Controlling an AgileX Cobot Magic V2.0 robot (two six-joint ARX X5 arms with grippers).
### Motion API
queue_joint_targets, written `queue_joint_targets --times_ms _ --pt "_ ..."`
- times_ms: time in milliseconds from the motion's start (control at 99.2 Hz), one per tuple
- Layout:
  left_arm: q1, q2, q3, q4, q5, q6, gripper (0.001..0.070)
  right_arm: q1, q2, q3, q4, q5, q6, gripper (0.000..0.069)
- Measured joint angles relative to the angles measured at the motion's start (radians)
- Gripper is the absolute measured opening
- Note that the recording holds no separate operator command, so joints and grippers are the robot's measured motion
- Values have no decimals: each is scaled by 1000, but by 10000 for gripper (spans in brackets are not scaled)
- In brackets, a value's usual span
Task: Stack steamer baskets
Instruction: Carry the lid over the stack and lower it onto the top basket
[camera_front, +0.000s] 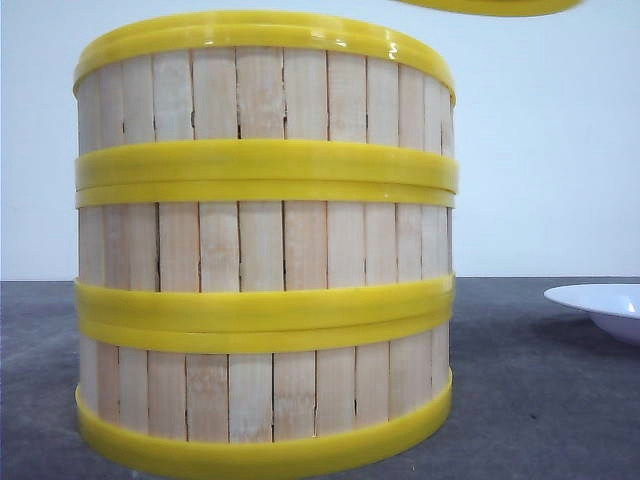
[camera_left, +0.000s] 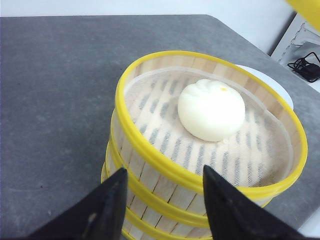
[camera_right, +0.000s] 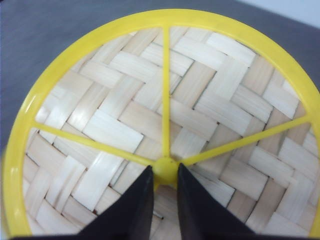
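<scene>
From the front, three steamer baskets (camera_front: 265, 245) are seen already stacked in a straight column, rim seated on rim, standing on the grey table (camera_front: 540, 400) close to its near edge; a white plate (camera_front: 603, 305) is set off to the right of the stack, apart from it, and a sliver of yellow rim (camera_front: 490, 6) is caught at the top of the picture, judged to be the lid held aloft. Over to the left wrist: the left gripper (camera_left: 162, 202) is held spread, nothing between its fingers, poised just outside the wall of the stack, presumably parked where the column can be steadied if needed. The top basket is seen open, a white bun (camera_left: 211, 110) resting on its slatted, cloth-lined floor, the plate's edge peeking out behind the far rim. Now the right wrist: the woven lid (camera_right: 165, 110) with yellow spokes is being pinched at its central hub (camera_right: 165, 169) by the right gripper (camera_right: 165, 197), fingers pressed against the knob on both sides, a hold at the centre so that it hangs level for lowering onto the open basket
</scene>
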Motion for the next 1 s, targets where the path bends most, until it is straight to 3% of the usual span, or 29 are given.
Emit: queue_joint_targets --times_ms 161,363,998 --pt "0 0 0 0 0 0 282 134 93 0 -14 6 0 52" --pt "0 0 0 0 0 0 282 235 175 5 -16 95 -1 52" --pt "0 0 0 -7 0 0 282 293 267 67 -66 110 -11 52"
